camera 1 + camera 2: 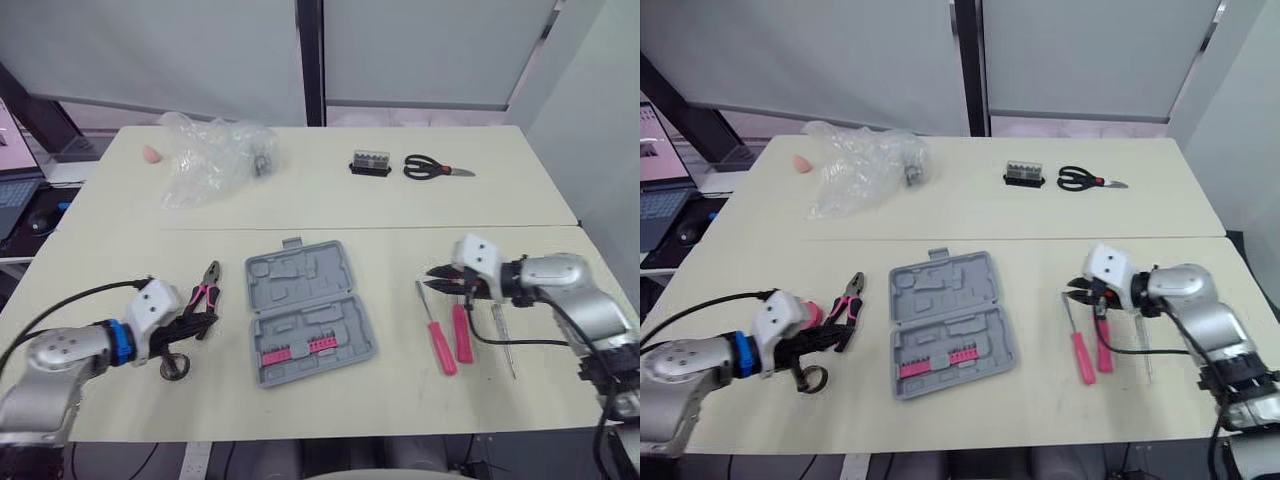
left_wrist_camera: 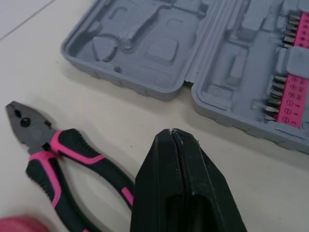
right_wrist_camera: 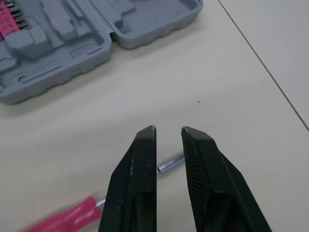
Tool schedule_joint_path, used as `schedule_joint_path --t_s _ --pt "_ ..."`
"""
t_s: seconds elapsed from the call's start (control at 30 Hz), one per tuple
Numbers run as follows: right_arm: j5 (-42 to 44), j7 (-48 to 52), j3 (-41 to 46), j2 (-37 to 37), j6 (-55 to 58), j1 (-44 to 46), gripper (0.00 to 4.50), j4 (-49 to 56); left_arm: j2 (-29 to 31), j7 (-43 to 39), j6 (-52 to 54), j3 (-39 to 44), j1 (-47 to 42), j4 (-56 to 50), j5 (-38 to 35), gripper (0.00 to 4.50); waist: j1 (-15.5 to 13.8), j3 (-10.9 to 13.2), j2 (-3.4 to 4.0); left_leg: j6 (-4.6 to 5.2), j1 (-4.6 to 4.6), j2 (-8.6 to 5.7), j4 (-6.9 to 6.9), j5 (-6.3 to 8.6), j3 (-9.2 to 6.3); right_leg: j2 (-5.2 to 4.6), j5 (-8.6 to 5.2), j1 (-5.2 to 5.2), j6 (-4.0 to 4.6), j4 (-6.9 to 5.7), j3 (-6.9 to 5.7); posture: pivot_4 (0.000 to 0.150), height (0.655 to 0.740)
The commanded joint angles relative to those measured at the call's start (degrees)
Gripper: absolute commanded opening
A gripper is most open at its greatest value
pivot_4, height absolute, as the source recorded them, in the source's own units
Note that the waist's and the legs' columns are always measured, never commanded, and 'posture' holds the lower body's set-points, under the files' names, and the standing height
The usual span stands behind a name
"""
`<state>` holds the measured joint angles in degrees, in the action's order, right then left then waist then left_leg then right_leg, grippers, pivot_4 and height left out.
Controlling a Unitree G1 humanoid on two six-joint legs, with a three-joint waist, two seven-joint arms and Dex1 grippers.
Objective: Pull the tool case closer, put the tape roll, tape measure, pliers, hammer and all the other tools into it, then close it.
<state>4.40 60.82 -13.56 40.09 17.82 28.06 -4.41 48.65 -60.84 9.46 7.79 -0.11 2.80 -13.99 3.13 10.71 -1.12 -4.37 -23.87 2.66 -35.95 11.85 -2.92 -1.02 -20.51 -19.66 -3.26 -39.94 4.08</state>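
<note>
The left gripper (image 2: pixel 172 133) sits low over the near left part of the table (image 1: pixel 120 215), its fingers pressed together with nothing between them. Just beside it lie the pliers (image 2: pixel 53 154), and a small dark ring (image 1: pixel 174 368) rests under the wrist. With the fingers together like this, a move toward the pliers would probably shove them along the table instead of picking them up. It could also knock the ring toward the near edge.

The tool case (image 1: pixel 305 310) lies open and flat in the middle of the near table, between the two arms. If it is dragged by one corner it is likely to spin, and the loose lid half could flop.

On the right, the right gripper (image 3: pixel 169 130) has its fingers parted by a narrow gap and holds nothing. It hovers over the thin shaft of a screwdriver (image 1: pixel 440 345). The gap is small, so a slightly off descent could land a fingertip on the shaft and roll it into the second screwdriver (image 1: pixel 462 333) just beside it.

The pliers point nose away from the robot, tilted slightly right. The case's hinge runs roughly left to right, with the lid half on the far side and the half with the pink bits nearer. Both screwdrivers lie near to far, handles toward the robot.
</note>
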Motion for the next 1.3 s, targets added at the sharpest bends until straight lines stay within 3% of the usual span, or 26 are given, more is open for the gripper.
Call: schedule_joint_path --t_s 0.03,0.37,0.9,1.17,1.3 --pt "-3.73 -2.25 -3.54 -3.65 -0.49 3.16 0.05 -3.41 -0.60 -0.21 -4.21 -3.72 -3.14 4.82 3.79 0.00 -0.01 0.00 0.00 0.00 0.00 0.00 0.00 0.00 0.00 0.00 0.00 0.00 0.00 -0.02 0.00 0.150 0.7400" --pt "-9.17 -5.23 -8.63 -13.41 -3.15 9.10 0.02 -15.02 -4.26 0.88 -8.98 -9.02 -8.45 13.87 8.08 0.00 -0.04 0.01 0.01 0.00 -0.02 -0.01 -0.01 0.00 -0.01 -0.03 0.00 -0.07 0.00 -0.08 -0.05 0.150 0.7400" --pt "-11.80 -5.79 -10.01 -21.71 -6.68 12.61 0.02 -25.34 -9.57 3.51 -11.33 -11.71 -12.06 16.79 10.50 0.00 -0.38 0.01 0.02 0.00 -0.01 -0.03 -0.04 -0.01 -0.06 -0.04 0.00 -0.06 0.01 -0.17 -0.09 0.150 0.7400" --pt "-11.15 -3.61 -10.31 -22.30 -4.48 11.01 0.02 -22.19 -10.29 2.53 -11.88 -12.97 -12.87 16.45 11.06 0.00 -0.42 -0.01 0.04 0.00 0.01 -0.04 -0.05 -0.01 -0.08 -0.04 0.00 -0.03 0.01 -0.18 -0.10 0.150 0.7400" --pt "-9.87 -1.97 -10.11 -21.06 0.77 7.42 0.02 -14.76 -9.89 0.78 -11.17 -13.74 -12.10 13.82 10.67 0.00 -0.60 -0.01 0.04 0.00 0.00 -0.05 -0.04 0.00 -0.10 -0.04 0.00 -0.02 0.00 -0.17 -0.10 0.150 0.7400"
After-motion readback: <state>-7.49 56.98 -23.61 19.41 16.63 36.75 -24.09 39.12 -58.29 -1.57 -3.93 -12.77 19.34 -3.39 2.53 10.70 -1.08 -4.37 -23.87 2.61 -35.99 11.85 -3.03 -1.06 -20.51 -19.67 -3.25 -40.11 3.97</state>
